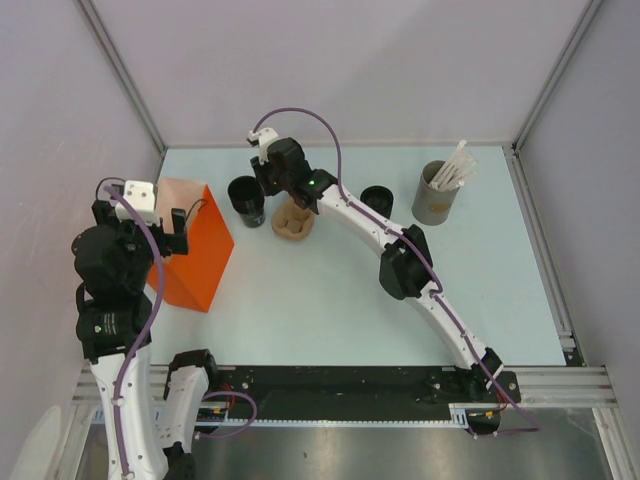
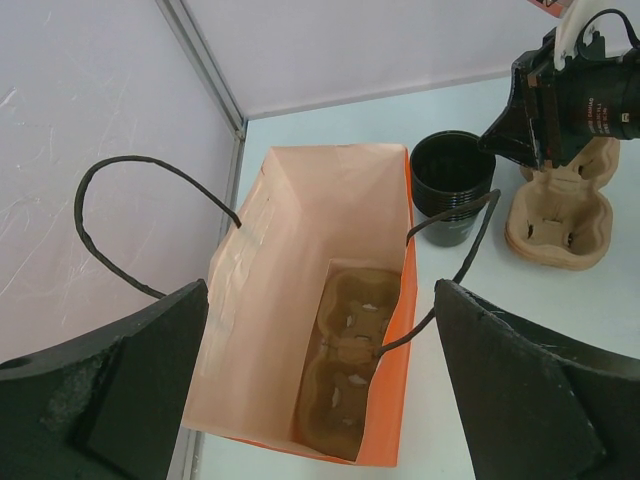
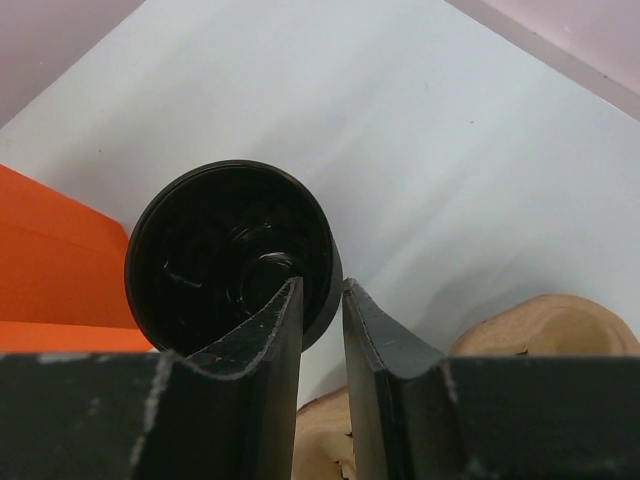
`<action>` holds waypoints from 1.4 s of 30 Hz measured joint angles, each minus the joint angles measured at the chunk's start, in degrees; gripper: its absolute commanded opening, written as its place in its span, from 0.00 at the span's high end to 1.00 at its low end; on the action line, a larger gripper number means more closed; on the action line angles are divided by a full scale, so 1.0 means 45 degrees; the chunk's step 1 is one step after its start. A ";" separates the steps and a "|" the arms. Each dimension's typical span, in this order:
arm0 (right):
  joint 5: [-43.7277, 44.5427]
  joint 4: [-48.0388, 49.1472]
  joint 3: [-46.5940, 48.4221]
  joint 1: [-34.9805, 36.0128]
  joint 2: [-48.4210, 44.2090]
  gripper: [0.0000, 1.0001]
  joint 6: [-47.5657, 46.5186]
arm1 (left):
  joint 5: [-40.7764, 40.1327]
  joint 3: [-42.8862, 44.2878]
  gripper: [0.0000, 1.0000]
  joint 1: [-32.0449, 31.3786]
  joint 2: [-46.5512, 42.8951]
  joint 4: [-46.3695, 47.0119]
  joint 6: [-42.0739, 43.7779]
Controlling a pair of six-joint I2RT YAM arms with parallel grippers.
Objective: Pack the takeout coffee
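Tabletop [image 1: 330, 300] of smooth pale blue, walled by plain lilac panels [image 1: 350, 60]. Your right gripper [image 3: 322, 285] sits with its fingers a slim gap apart astride the rim of a glossy black cup [image 3: 215, 250], one finger inside and one outside. Whether the pads actually press the thin wall cannot be told. This round, tapered cup stands open-topped just right of a tall orange paper bag [image 2: 300, 230] and just left of a moulded brown pulp carrier [image 1: 293, 222]. Your left gripper [image 2: 320, 300] hangs over the bag's mouth, jaws spread wide, holding nothing. Another pulp carrier [image 2: 350, 340] lies flat on the bag's bottom, and thin black cord handles [image 2: 80, 210] arch from the bag's edges. A second black cup [image 1: 377, 199], shorter, sits well to the right, near a grey cylinder [image 1: 433, 195] of white sticks [image 1: 452, 168].
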 measured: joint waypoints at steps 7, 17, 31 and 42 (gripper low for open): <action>0.0223 0.0019 0.0000 0.0005 0.0000 0.74 -0.0024 | 0.0097 -0.0034 0.00 0.0102 0.0000 0.0000 -0.0005; 0.0238 0.0039 0.0000 0.0029 0.0044 0.71 -0.0112 | 0.0155 -0.0141 0.01 0.0170 0.0000 0.0000 -0.0092; 0.0257 0.0049 0.0005 0.0097 0.0117 0.87 -0.0248 | 0.0165 -0.0165 0.00 0.0180 0.0000 0.0000 -0.0092; 0.0437 0.0073 0.0058 0.0189 0.0117 1.00 -0.0350 | 0.0185 -0.0228 0.00 0.0199 -0.0083 0.0005 -0.0092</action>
